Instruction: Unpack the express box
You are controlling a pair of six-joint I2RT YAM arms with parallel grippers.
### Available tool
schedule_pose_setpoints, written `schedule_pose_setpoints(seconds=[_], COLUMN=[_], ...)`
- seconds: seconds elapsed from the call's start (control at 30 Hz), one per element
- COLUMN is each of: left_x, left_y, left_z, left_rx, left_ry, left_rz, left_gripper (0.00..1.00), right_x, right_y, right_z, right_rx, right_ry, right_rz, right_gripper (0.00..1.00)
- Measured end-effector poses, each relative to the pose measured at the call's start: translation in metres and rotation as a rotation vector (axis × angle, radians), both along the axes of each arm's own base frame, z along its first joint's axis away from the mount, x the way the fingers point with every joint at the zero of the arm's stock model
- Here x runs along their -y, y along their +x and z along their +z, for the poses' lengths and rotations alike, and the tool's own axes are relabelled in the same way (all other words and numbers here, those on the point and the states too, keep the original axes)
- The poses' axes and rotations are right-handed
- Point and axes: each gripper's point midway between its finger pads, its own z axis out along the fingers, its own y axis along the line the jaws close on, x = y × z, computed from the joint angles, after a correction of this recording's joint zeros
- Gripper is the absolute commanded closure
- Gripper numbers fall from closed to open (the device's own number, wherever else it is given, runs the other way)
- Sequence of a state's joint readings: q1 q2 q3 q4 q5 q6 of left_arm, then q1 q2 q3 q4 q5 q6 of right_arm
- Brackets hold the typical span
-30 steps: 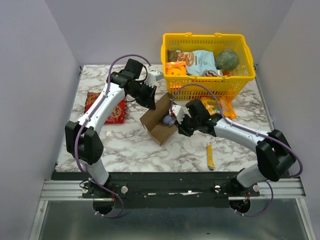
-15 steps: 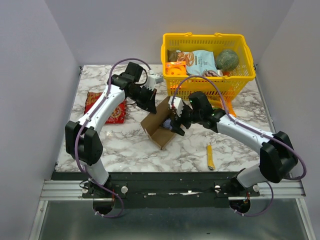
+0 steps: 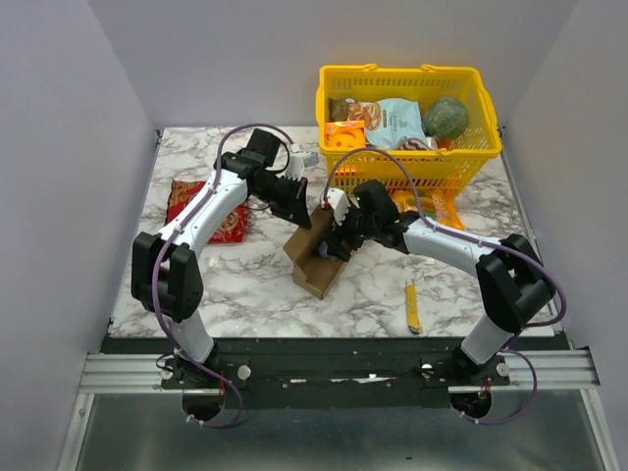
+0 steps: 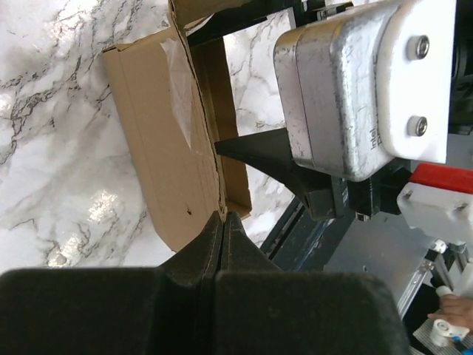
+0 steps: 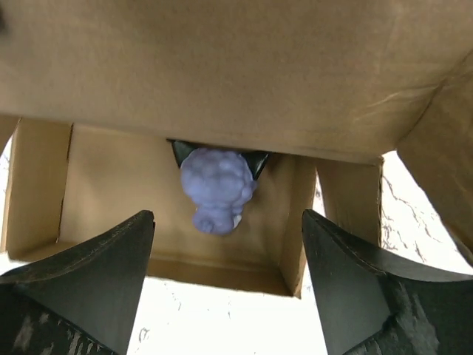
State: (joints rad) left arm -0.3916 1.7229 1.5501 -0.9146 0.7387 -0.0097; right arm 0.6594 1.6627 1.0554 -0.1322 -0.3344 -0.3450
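Counting, we see one express box [image 3: 316, 257] mid-table, its flap pinched in our closed left gripper [image 4: 222, 222]; our right gripper [image 5: 226, 216] gapes wide at its mouth (one lilac toy [image 5: 216, 185] inside), one yellow basket [image 3: 412, 162] back right of centre, one red snack bag [image 3: 186, 201] left

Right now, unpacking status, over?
Left hand shut on flap of small brown cardboard box. Right hand open at its mouth; lumpy purple item inside, not yet gripped. Nothing blocking.

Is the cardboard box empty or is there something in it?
Not empty. The right wrist view looks into the open express box, and a small purple lumpy object sits inside, near its back wall.
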Motion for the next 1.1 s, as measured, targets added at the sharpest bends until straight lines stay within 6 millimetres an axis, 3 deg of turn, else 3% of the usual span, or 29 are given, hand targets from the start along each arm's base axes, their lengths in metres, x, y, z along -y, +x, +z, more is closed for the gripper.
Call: schedule_pose_setpoints(seconds=[0.63, 0.77, 0.9, 1.1], left_x=[-0.009, -0.010, -0.011, -0.011], left_y=[0.007, 0.009, 0.010, 0.011], left_z=[-0.005, -0.006, -0.006, -0.007], left_rx=[-0.159, -0.161, -0.160, -0.161], left_ry=[-0.127, -0.132, -0.133, -0.132], left_rz=[0.087, 0.091, 0.094, 0.094], left_gripper=[1.00, 1.00, 1.00, 1.00], right_x=[-0.009, -0.010, -0.010, -0.009], right_y=[-0.006, -0.002, 0.001, 0.002], right_z=[-0.049, -0.050, -0.049, -0.049], right_rx=[-0.035, -0.021, -0.007, 0.000], right_ry=[-0.092, -0.105, -0.111, -0.117], right_rz=[0.035, 0.023, 0.021, 0.023], right_gripper=[0.12, 0.23, 0.47, 0.64])
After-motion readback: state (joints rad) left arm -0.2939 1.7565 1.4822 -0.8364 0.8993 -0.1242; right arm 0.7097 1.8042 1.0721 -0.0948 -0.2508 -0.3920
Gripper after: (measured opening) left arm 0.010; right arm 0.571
